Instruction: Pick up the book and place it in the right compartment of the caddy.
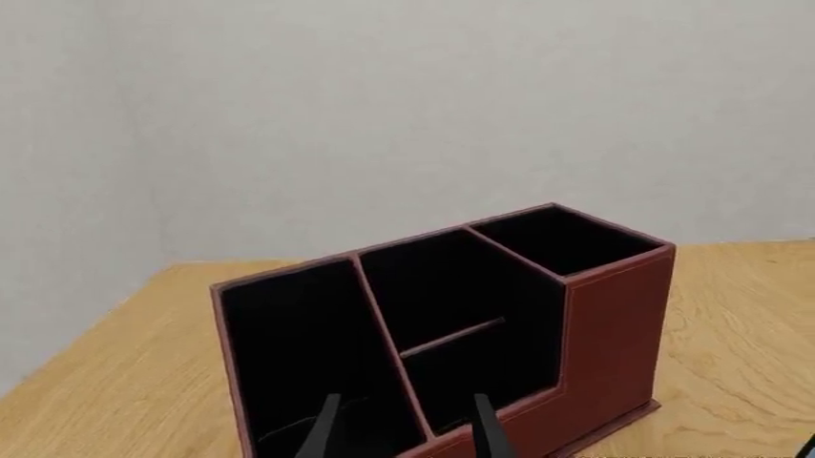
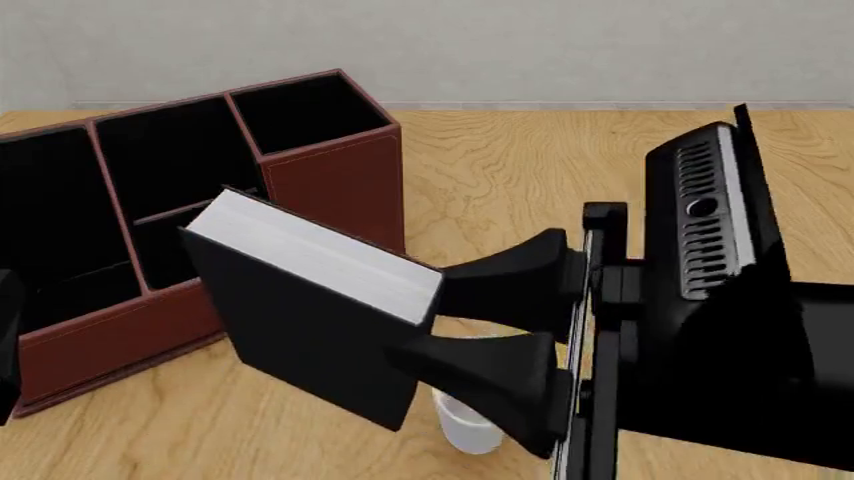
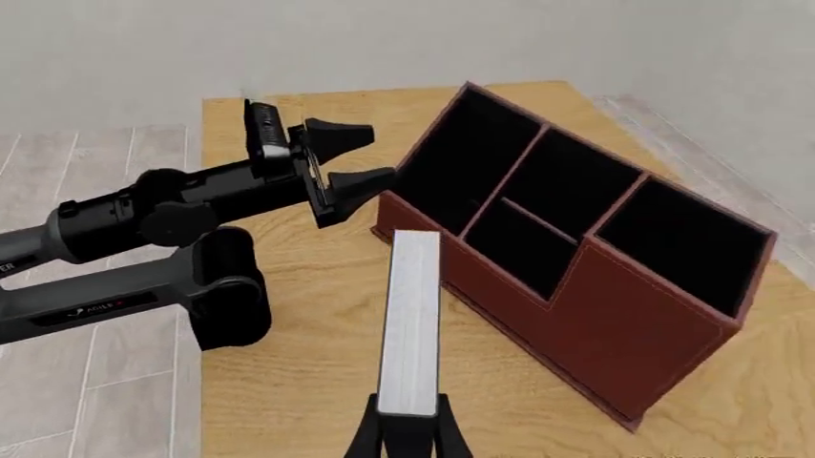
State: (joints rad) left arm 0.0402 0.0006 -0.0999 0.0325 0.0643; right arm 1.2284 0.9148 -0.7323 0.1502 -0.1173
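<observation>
In the front view the book (image 2: 314, 300) covers the lower front of the caddy (image 2: 334, 180), and the caddy's left end runs off the picture's edge. A white mug (image 2: 467, 425) shows only as a bit of rim and wall below the right gripper (image 2: 434, 325); the rest is behind the gripper and the book. The left gripper is only a dark sliver at the left edge there, so I can't tell how its jaws stand from that view. In the left wrist view its fingertips (image 1: 324, 425) show at the bottom, standing apart; the caddy's near base is cut off by the picture's edge.
</observation>
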